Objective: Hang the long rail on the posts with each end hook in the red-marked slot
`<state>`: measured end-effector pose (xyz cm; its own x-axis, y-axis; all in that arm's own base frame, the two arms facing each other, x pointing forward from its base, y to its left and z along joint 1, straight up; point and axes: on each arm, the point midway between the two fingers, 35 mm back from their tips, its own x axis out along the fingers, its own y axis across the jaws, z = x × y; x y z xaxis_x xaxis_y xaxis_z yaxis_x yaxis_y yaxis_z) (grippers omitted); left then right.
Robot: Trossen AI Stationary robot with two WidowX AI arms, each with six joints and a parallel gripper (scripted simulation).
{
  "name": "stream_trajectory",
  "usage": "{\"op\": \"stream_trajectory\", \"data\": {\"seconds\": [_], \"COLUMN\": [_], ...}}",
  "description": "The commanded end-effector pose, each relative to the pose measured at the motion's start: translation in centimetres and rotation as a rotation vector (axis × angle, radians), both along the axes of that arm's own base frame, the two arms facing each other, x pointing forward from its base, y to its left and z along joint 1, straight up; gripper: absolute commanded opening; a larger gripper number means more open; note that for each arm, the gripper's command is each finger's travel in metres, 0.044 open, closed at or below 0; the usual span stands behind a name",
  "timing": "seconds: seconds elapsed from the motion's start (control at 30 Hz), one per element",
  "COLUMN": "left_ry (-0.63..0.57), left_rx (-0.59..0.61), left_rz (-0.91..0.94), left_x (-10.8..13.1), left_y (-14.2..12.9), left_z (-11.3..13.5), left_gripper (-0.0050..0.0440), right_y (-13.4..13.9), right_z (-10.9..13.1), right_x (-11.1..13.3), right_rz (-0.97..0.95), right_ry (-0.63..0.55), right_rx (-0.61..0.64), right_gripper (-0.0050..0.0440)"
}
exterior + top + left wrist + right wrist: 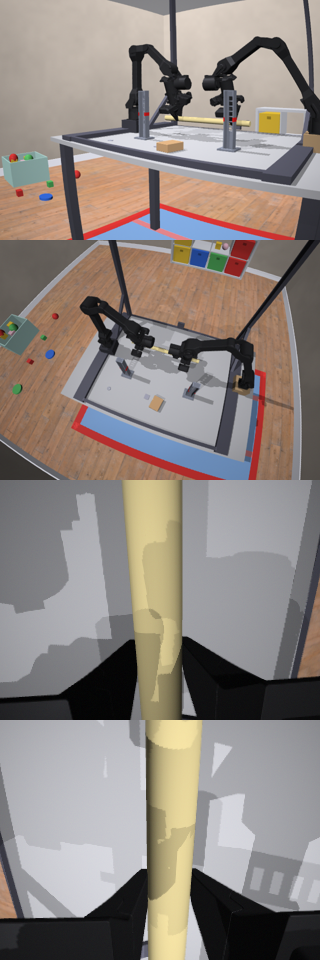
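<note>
The long yellow rail [160, 349] [201, 120] [154, 530] [172, 780] is held above the table, behind both posts from the front. My left gripper [187, 359] [158, 645], at picture right in the top and exterior views, is shut on it near one end. My right gripper [140, 346] [176, 117] [167, 875], at picture left, is shut on it near the other end. The left-hand grey post [121, 364] [140, 103] and right-hand grey post [195, 386] [225, 103] stand upright with red marks. The rail touches neither post. Its end hooks cannot be made out.
An orange-brown block [156, 403] [169, 146] and a small grey square [146, 396] lie between and in front of the posts. A small ring [109, 387] lies front left. Dark frame bars [155, 423] edge the table, with tall uprights [120, 273] behind.
</note>
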<state>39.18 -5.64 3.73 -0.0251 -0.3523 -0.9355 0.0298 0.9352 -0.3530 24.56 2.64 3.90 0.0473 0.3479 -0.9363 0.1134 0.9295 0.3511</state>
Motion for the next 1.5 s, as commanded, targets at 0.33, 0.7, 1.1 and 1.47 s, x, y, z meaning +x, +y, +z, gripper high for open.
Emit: {"op": "stream_trajectory", "data": {"seconds": [0.33, 0.7, 1.1, 1.47], "left_ry": [-0.039, -0.039, -0.039, -0.039], "left_rx": [-0.006, -0.006, -0.006, -0.006], "left_rz": [-0.003, -0.003, -0.003, -0.003], "left_x": [0.4, 0.6, 0.6, 0.6], "left_y": [0.0, 0.1, 0.1, 0.1], "left_z": [-0.3, -3.7, -5.2, -5.2], "left_gripper": [-0.0050, -0.0050, -0.0050, -0.0050], "right_y": [0.0, 0.0, 0.0, 0.0], "right_z": [-1.2, -5.3, -6.4, -6.4], "right_x": [0.2, 0.2, 0.2, 0.2], "right_rz": [0.002, 0.002, 0.002, 0.002], "right_ry": [-0.016, -0.015, -0.015, -0.015], "right_rx": [0.005, 0.005, 0.005, 0.005], "right_gripper": [-0.0050, -0.0050, -0.0050, 0.0096]}}
